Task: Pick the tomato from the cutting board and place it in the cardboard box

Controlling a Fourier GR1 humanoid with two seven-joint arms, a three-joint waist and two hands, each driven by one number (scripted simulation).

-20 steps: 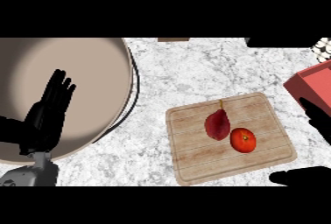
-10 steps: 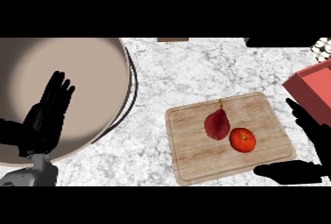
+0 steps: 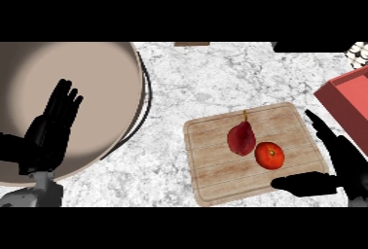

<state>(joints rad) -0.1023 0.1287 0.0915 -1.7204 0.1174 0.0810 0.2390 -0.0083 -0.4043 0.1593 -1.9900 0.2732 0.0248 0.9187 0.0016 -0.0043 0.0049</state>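
Note:
A round red tomato (image 3: 269, 155) lies on the wooden cutting board (image 3: 215, 165), right of centre. Touching its upper left is a darker red, pointed pear (image 3: 241, 137). My right hand (image 3: 338, 165) is open at the board's right edge, fingers stretched up along that edge and thumb (image 3: 302, 184) reaching over the board's lower right corner, just below the tomato and apart from it. The reddish box (image 3: 346, 97) shows at the right edge, cut off by the view. My left hand (image 3: 50, 129) rests open at the left, fingers up, over the big round basin.
A large round beige basin (image 3: 79, 78) with a dark rim fills the left side. The counter top (image 3: 215, 78) is white speckled marble. A black-and-white patterned thing (image 3: 358, 52) sits at the top right corner, above the box.
My right hand has moved in from the right edge toward the board; its thumb now lies over the board's lower right corner. The left hand, tomato and board have stayed put.

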